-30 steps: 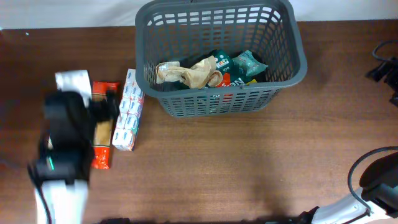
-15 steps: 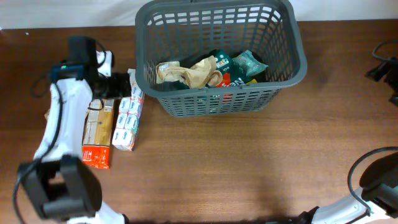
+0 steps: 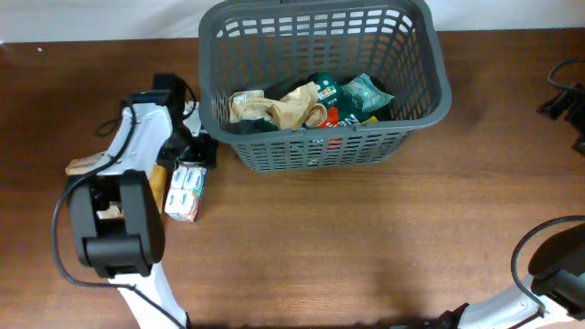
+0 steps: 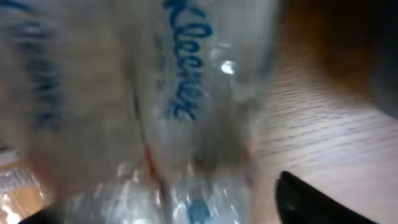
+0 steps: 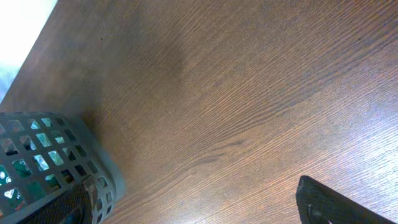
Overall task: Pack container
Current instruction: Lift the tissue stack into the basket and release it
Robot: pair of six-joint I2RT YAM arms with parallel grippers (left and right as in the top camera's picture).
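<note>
Overhead shows the wooden table (image 3: 366,256) with the container (image 3: 416,100) at its far middle and food packets (image 3: 306,105) lying inside. The left arm (image 3: 137,146) reaches beside the container's left wall, its left gripper (image 3: 195,149) over a tissue pack (image 3: 183,190). Its jaws are partly open and closing. The right gripper (image 5: 189,196) has its jaws spread above bare wood.

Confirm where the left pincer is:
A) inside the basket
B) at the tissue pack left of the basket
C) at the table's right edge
B: the overhead view shows the left pincer at the tissue pack, just left of the basket, and the pack's Kleenex wrapper fills the left wrist view.
</note>
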